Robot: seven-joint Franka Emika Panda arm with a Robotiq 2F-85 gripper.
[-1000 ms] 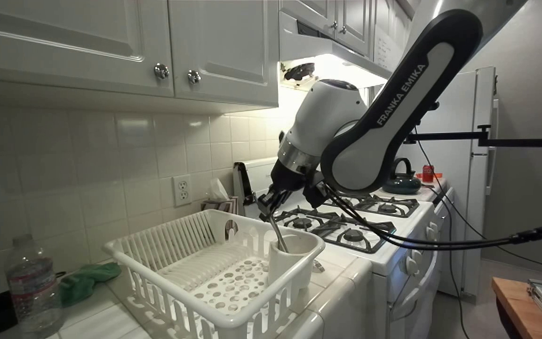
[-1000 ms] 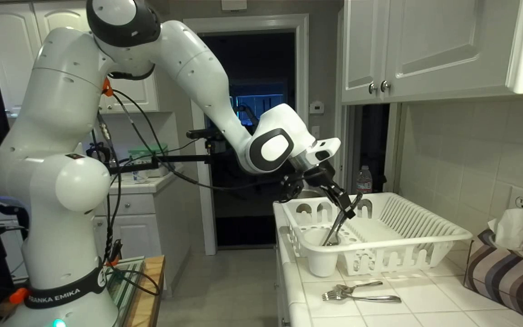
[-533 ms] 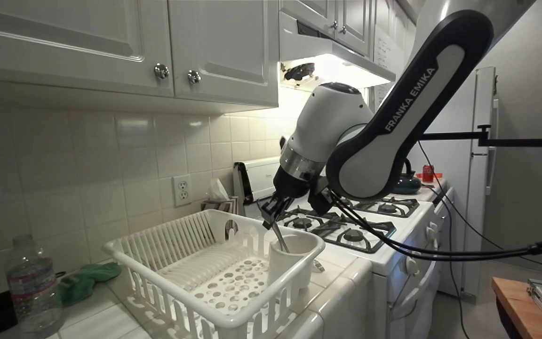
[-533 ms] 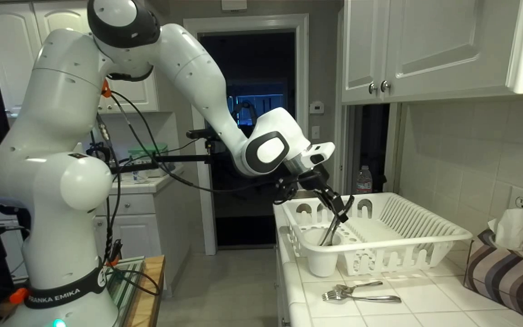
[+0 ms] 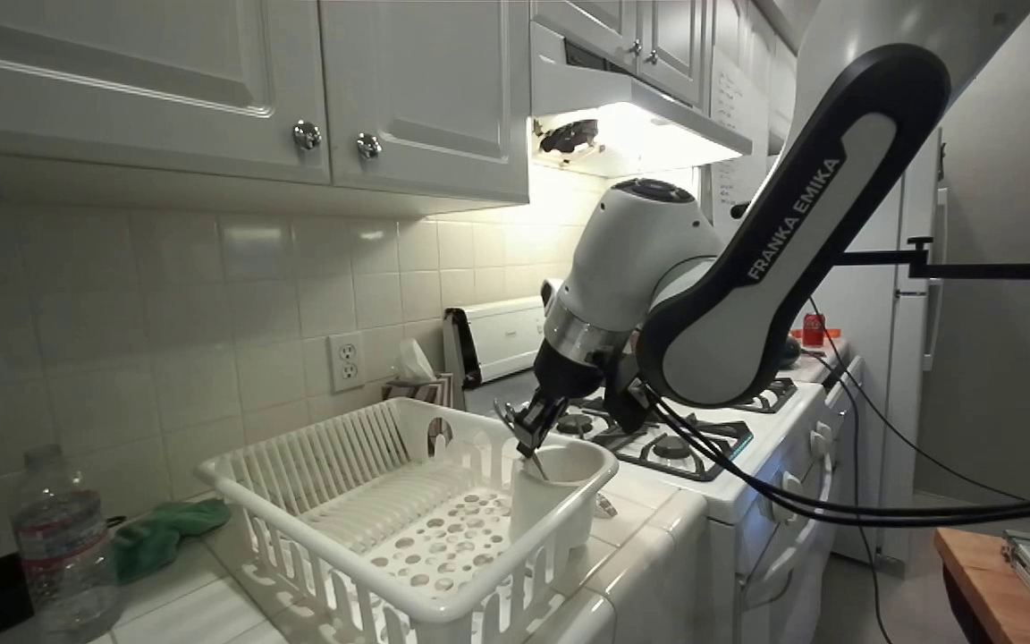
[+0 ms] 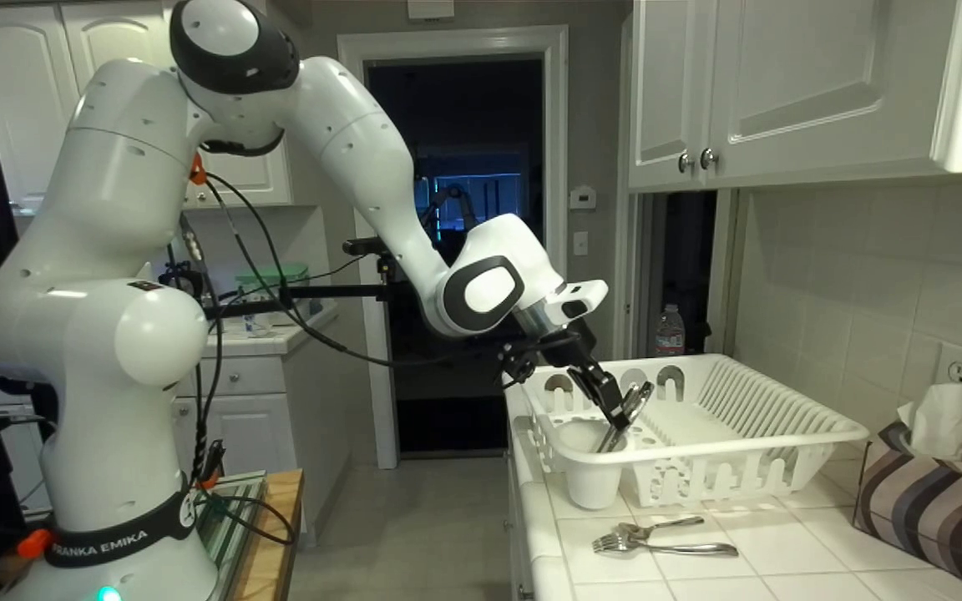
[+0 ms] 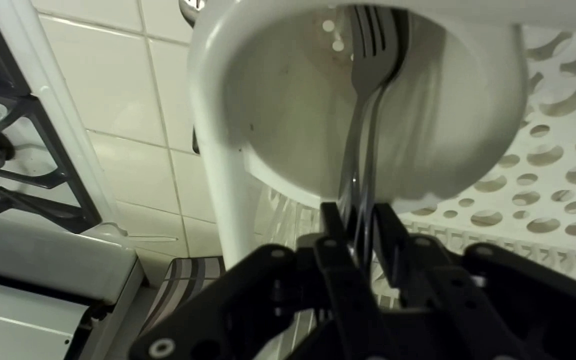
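White-tiled countertop (image 6: 798, 547), front edge: white plastic cup (image 6: 592, 486); black two-fingered gripper (image 7: 357, 215), lower than a second ago, nearer the rim, pinches two silver metal utensils (image 7: 375, 72).

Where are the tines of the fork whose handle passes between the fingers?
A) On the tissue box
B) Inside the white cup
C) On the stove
B, because the wrist view shows the fork with its tines inside the white cup.
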